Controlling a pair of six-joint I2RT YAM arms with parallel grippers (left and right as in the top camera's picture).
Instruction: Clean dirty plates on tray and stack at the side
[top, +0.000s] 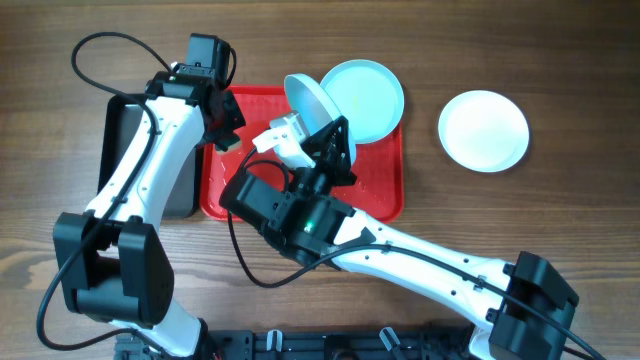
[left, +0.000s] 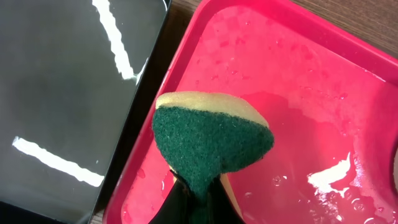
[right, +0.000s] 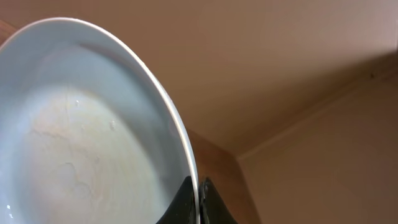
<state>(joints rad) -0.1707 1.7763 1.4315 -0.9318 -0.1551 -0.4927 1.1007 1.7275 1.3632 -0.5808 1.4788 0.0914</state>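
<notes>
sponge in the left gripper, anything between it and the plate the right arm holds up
Nothing loose does. The sponge in the left gripper's jaws is over the red tray's left side; the right gripper holds the plate tilted above the tray's middle. Between them is bare tray, with the right gripper's white body close by.

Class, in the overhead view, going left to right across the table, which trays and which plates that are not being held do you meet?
black tray → red tray → pale aqua plate over the red tray's far right corner → white plate, alone at the right.
</notes>
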